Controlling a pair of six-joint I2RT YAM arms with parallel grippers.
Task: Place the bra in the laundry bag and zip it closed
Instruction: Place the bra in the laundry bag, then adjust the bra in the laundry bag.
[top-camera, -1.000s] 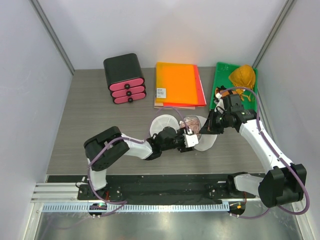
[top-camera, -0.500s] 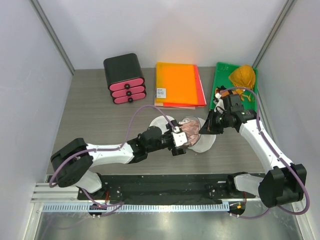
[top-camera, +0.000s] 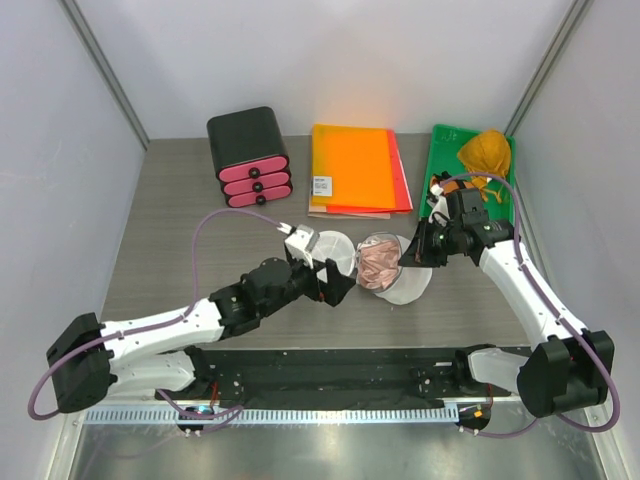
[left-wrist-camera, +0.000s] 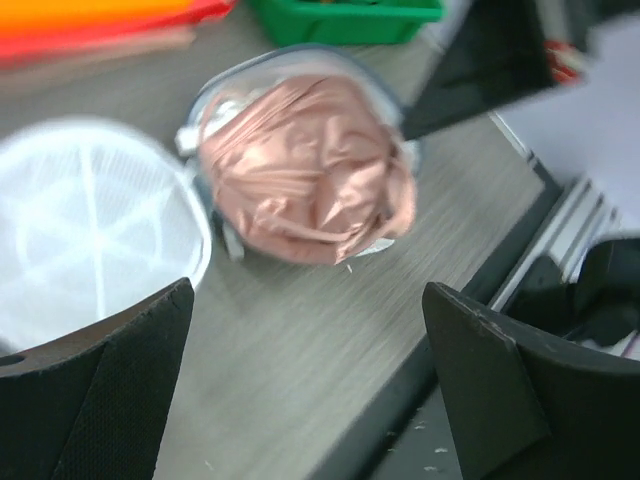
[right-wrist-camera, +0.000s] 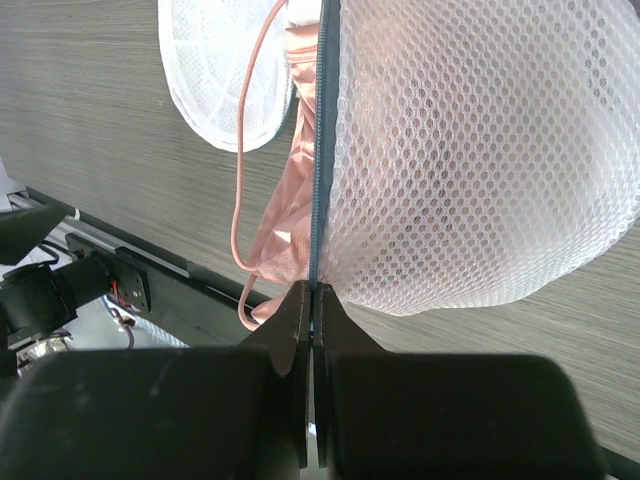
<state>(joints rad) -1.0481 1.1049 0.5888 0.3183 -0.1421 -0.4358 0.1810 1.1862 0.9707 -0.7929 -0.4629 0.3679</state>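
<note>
A black drawer box (top-camera: 248, 155) with three pink drawers stood at the far left of the table (top-camera: 180, 220). Nearer the front, the left gripper (left-wrist-camera: 308, 300) hovered above the wood, its fingers spread wide with nothing between them, just short of the bag (top-camera: 412, 288).

The bag lay open near the table's middle, with its two halves side by side. The left half (top-camera: 335, 250) was a white ribbed dome, empty and resting on the table. The right half (right-wrist-camera: 480, 150) held the bra (top-camera: 378, 262), a crumpled pink satin bundle that filled the cup and bulged over the rim. That half looked tilted, with its opening turned leftward. In the right wrist view a thin pink strap (right-wrist-camera: 240, 230) hung out past the dark zipper (right-wrist-camera: 322, 150).

Behind the bag lay orange folders (top-camera: 355, 165). The right gripper (right-wrist-camera: 315, 300) was pinched tight on the rim of the right half, right at the zipper line. Further right, at the back, a green tray (top-camera: 442, 150) carried a yellow cloth (top-camera: 485, 152).
</note>
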